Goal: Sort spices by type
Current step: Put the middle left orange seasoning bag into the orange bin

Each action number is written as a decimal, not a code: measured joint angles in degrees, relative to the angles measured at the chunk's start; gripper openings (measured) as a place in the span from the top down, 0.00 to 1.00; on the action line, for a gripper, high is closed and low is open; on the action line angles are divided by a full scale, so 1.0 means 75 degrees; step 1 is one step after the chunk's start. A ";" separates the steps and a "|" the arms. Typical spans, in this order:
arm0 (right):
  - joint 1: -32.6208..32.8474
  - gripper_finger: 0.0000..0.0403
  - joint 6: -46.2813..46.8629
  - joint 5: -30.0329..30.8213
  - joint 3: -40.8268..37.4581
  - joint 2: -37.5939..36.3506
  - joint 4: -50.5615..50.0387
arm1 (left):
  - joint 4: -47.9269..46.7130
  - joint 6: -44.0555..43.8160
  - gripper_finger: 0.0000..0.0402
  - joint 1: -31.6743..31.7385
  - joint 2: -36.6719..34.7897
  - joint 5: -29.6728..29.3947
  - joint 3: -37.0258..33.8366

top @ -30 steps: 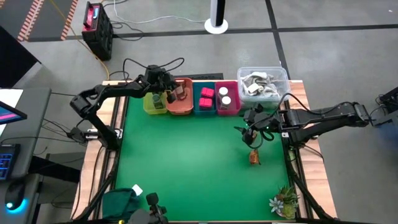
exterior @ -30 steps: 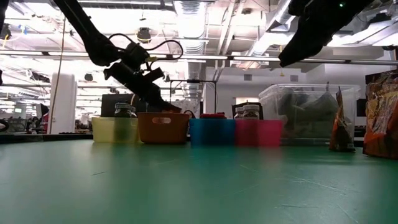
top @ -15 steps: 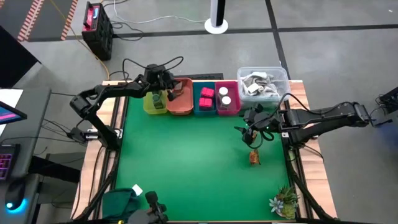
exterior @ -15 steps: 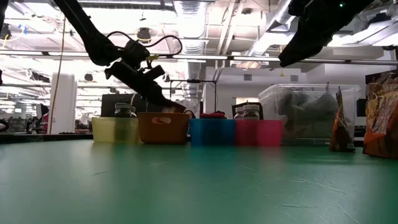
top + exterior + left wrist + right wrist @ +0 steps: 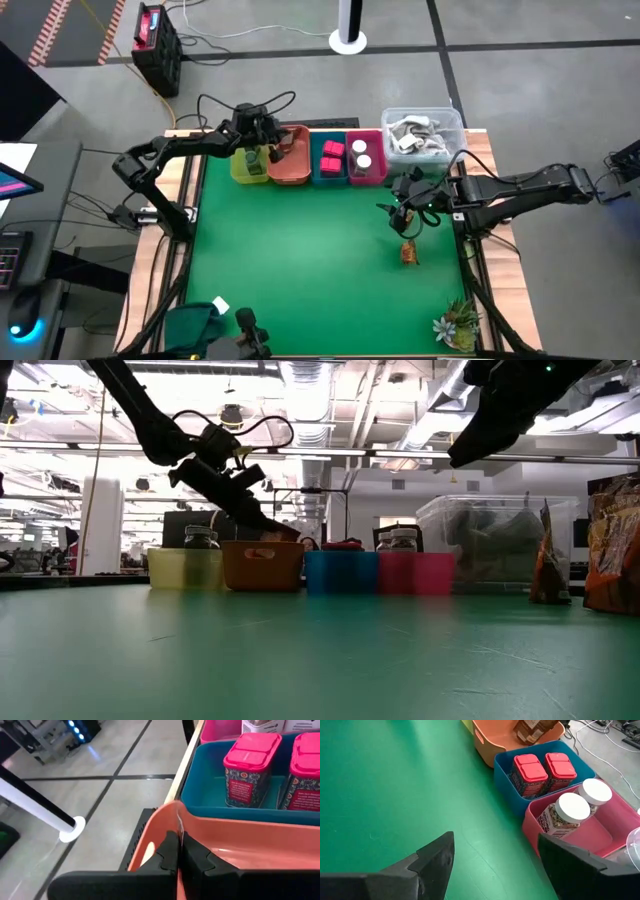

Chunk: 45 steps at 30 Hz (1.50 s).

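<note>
Hovering over the orange bin (image 5: pixel 291 168) at the tabletop's far left, the left claw (image 5: pixel 178 855) is pinched together; withdrawing could topple pouches there. Right claw (image 5: pixel 492 865), spread apart, risks nudging one of the two pouches (image 5: pixel 408 253) over.

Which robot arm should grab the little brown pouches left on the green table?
Probably the right. Its open right gripper hovers just beside the brown pouches, while the left gripper is far off at the orange bin.
</note>
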 joint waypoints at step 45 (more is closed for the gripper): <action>0.0000 0.23 0.0067 -0.0011 0.0000 0.0000 0.0064 | 0.2894 -0.1536 0.55 -0.0388 -0.0781 -0.0983 -0.2065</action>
